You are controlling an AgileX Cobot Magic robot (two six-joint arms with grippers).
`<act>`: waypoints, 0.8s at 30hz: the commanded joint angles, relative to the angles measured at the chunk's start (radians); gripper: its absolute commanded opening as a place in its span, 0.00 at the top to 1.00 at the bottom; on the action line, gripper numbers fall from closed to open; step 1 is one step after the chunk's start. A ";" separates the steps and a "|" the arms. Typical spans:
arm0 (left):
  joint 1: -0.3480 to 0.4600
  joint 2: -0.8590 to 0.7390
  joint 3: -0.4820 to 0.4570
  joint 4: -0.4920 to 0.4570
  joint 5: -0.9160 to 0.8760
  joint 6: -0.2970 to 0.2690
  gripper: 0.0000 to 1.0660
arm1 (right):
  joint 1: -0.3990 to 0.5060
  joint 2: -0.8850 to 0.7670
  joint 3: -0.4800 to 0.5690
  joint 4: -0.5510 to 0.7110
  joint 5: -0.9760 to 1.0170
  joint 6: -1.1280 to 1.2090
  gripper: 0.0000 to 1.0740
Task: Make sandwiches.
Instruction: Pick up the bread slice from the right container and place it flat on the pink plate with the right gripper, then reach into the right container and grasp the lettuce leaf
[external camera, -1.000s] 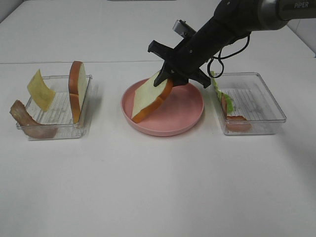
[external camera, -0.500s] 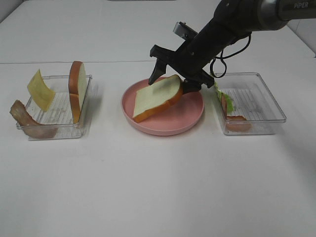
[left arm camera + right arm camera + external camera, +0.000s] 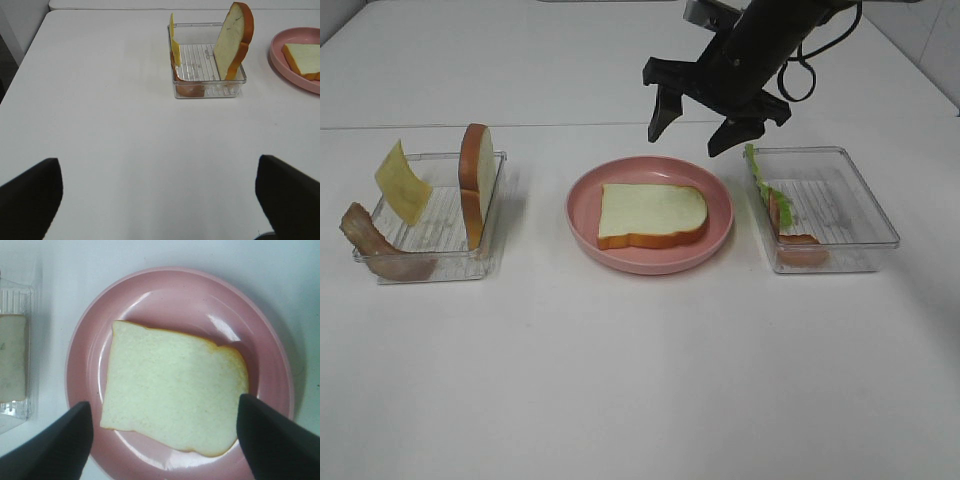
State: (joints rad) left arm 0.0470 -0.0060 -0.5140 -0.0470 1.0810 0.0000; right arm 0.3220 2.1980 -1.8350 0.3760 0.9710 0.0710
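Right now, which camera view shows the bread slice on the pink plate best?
The right wrist view: it looks straight down on the bread slice, flat on the pink plate, whole and large. The exterior high view shows it whole but smaller, at a slant. The left wrist view catches only part, at the picture's edge.

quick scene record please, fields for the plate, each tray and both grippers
plate: pink plate, one bread slice lying flat on it
left tray: upright bread slice, cheese square, bacon strip
right tray: lettuce leaf, reddish piece
right gripper: open, above the plate's far side, holding nothing
left gripper: open, over bare table, holding nothing
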 commanded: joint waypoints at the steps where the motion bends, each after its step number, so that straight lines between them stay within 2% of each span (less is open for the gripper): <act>1: -0.005 -0.013 0.000 -0.001 -0.006 0.000 0.04 | 0.000 -0.015 -0.019 -0.020 0.029 0.008 0.31; 3: -0.005 -0.013 0.000 -0.001 -0.006 0.000 0.04 | 0.000 -0.027 -0.078 -0.092 0.087 0.047 0.31; 6: -0.005 -0.013 0.000 -0.001 -0.006 0.000 0.04 | 0.000 -0.028 -0.093 -0.122 0.096 0.059 0.31; 8: -0.005 -0.013 0.000 -0.001 -0.006 0.000 0.04 | 0.000 -0.029 -0.136 -0.260 0.122 0.115 0.31; 9: -0.005 -0.013 0.000 -0.001 -0.006 0.000 0.04 | 0.000 -0.029 -0.136 -0.260 0.122 0.115 0.31; 11: -0.005 -0.013 0.000 -0.001 -0.006 0.000 0.04 | -0.002 -0.025 -0.140 -0.353 0.138 0.140 0.31; 14: -0.005 -0.013 0.000 -0.001 -0.006 0.000 0.04 | -0.002 -0.013 -0.140 -0.398 0.164 0.155 0.31; 24: -0.005 -0.013 0.000 -0.001 -0.006 0.000 0.04 | -0.002 0.058 -0.141 -0.404 0.150 0.159 0.31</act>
State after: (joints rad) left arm 0.0470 -0.0060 -0.5140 -0.0460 1.0810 0.0000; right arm 0.3220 2.2520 -1.9700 -0.0180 1.1290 0.2220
